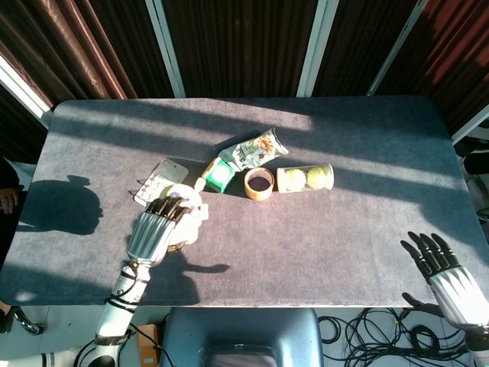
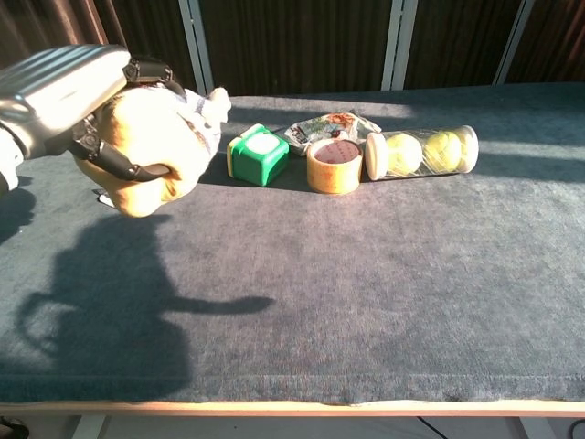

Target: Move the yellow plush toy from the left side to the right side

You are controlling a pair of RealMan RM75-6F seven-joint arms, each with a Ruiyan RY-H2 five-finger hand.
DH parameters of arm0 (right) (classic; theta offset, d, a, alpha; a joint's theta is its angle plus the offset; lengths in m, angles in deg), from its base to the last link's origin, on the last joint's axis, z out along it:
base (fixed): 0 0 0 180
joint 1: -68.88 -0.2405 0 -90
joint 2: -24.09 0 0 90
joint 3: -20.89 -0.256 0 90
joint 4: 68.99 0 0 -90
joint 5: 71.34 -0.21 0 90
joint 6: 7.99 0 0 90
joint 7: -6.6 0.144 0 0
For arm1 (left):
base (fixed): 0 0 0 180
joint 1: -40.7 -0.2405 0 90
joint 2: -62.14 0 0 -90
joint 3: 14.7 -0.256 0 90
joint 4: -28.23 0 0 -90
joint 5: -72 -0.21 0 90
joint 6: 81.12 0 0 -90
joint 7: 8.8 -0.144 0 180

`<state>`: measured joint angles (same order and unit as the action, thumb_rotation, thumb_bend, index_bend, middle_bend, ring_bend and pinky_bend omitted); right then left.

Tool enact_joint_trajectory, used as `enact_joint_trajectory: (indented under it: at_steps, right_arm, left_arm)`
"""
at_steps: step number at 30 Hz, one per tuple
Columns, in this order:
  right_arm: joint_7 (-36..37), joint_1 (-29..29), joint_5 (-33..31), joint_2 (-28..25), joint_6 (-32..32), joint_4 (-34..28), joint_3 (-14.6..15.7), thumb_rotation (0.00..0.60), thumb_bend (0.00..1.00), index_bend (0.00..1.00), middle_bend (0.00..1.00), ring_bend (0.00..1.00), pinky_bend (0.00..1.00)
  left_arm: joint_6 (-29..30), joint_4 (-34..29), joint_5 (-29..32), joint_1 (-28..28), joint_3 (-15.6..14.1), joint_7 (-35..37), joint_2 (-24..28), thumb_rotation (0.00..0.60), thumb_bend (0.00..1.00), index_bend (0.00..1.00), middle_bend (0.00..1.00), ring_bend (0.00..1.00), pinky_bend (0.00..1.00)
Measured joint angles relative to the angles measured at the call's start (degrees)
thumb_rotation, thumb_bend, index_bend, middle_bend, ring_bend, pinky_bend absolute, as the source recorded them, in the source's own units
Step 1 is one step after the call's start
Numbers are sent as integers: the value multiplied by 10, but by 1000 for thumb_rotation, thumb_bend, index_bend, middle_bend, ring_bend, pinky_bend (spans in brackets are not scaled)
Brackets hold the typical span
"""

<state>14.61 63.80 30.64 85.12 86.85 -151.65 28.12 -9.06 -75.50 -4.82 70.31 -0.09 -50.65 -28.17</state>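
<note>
Left hand (image 2: 87,96) grasping the yellow plush toy (image 2: 155,151), lifting it clear of the grey table (image 2: 366,274), left of centre; green cube (image 2: 259,155), tape roll (image 2: 333,165), tennis-ball tube (image 2: 422,152) and snack packet (image 1: 254,149) lying mid-table; right hand (image 1: 449,277) hanging released, fingers spread, over the near right corner.

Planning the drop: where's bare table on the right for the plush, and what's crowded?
Bare: the table between the ball tube, the near edge and the open right hand. Crowded: the centre row of green cube, tape roll, snack bag and tube. The left hand holds the yellow plush toy aloft.
</note>
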Motion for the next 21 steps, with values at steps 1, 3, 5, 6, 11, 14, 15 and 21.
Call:
enact_joint_trajectory:
  at_steps: [1,3,5,6,11,14,15,21]
  right_arm:
    - [3,1,-1,-2,-1,-1,0,600,0,15,0,0,15]
    - [7,4,-2,-5,-2,-3,-1,600,0,15,0,0,16]
    - [8,6,-3,-7,-3,-4,0,600,0,15,0,0,17]
    - [8,5,-2,-8,-6,-4,0,600,0,15,0,0,18]
    - [7,8,-2,-11,-9,-7,0,600,0,15,0,0,19]
    - [4,11,-2,-15,-15,-10,1,600,0,15,0,0,19]
    - [4,13,-3,-16,-16,-11,1,600,0,15,0,0,19]
    - [3,15,-9,-21,-22,-19,-1,600,0,15,0,0,23]
  left_arm:
    - [-2,-8,12,4,4,-7,-7,600,293,458,760,784,988]
    - [-4,-25,39,13,8,-20,-27,600,294,455,755,779,987]
    - [-4,-35,58,20,9,-34,-46,600,294,449,747,773,984]
    - [-2,-38,66,24,7,-44,-59,600,293,446,744,770,982]
    - [21,-26,76,36,-5,-79,-117,600,289,385,671,713,949]
    - [43,0,68,40,-15,-92,-152,600,289,289,576,625,908]
    - [51,13,61,41,-21,-95,-164,600,289,234,523,576,886]
    - [63,43,44,39,-45,-73,-195,600,270,2,179,278,610]
